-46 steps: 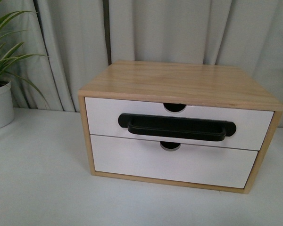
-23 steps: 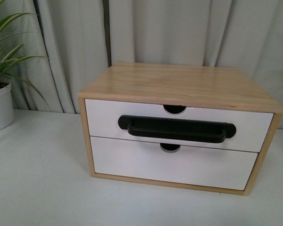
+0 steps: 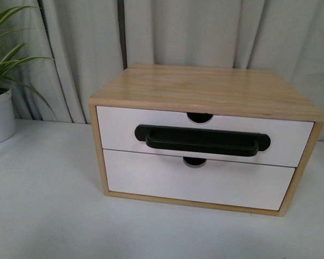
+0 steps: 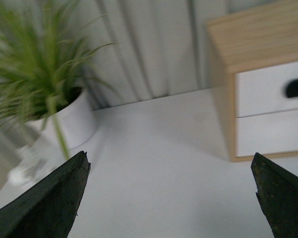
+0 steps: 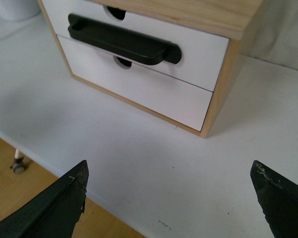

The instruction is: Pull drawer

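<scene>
Sitting shut in its wooden cabinet (image 3: 205,89), the drawer (image 3: 202,140) is untouched; left gripper (image 4: 169,157) and right gripper (image 5: 170,165) both hang spread wide

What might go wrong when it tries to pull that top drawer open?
1. The cabinet seems to sit loose on the table, so tugging the handle might drag the whole box forward instead of opening the drawer.
2. The left tool and right tool are open and not yet at the handle; a misaligned approach could slip off the bar.
3. The potted plant is close to the left tool and could be knocked.
</scene>
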Available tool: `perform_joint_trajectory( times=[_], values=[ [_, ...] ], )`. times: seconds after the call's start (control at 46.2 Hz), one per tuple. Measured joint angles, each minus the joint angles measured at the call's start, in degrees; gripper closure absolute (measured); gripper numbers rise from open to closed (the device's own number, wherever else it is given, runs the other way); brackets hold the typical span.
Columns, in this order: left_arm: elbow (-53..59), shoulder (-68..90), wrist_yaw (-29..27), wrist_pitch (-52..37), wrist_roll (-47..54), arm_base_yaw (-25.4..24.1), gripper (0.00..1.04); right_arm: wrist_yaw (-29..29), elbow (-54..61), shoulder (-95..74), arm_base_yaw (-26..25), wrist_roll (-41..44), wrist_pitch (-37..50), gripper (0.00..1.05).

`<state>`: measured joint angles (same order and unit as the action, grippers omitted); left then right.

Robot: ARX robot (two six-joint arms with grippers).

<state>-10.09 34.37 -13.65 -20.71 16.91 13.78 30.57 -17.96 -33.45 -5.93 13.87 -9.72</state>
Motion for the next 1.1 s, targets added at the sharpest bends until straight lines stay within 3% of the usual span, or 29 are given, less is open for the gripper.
perform_joint_trajectory(
  times=[0.13, 0.389, 0.67, 1.103],
  values=[
    [-8.09, 12.92, 18.23, 0.7, 9.05, 2.08, 0.06, 3.72, -7.3, -8.83, 2.69, 11.91, -2.93, 0.09],
    [-20.5, 27.23, 30.12, 12.28, 23.61, 6.23, 0.06, 4.72, -15.96, -21.09, 4.7, 26.34, -6.29, 0.09],
    [-33.11, 39.69, 34.91, 24.09, 35.47, 10.45, 0.06, 4.63, -21.44, -31.26, 7.96, 35.56, -4.59, 0.09],
    [-47.36, 56.41, 37.7, 26.93, 41.62, 10.69, 0.06, 2.4, -27.76, -44.19, 14.84, 41.92, 0.0, 0.09]
  ],
)
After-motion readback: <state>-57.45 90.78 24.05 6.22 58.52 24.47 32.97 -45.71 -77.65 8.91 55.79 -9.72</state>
